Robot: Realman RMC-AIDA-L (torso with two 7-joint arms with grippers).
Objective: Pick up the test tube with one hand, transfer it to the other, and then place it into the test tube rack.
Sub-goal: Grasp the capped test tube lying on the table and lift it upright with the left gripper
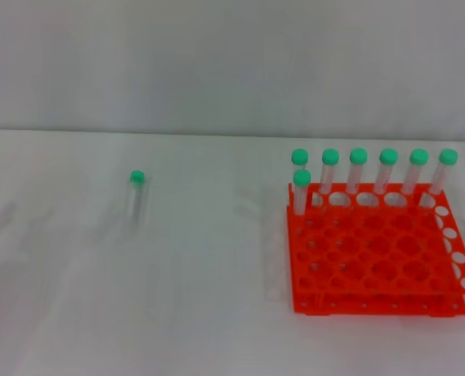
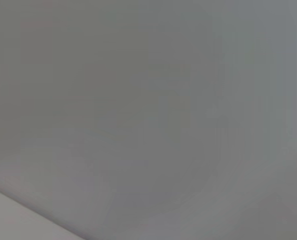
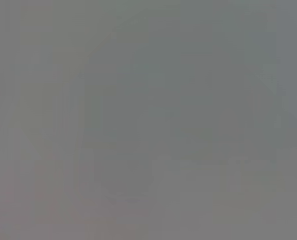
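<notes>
- One test tube with a green cap lies alone on the white table, well to the left of the rack, its cap pointing away from the robot.
- Seven other capped tubes stand upright in the orange-red test tube rack on the right: six along its far row, one more just in front at the far left corner.
- Neither hand shows anywhere in the head view, so nothing has hold of the tube.
- Both wrist views give only flat grey, so I cannot tell how either hand's fingers stand.
</notes>
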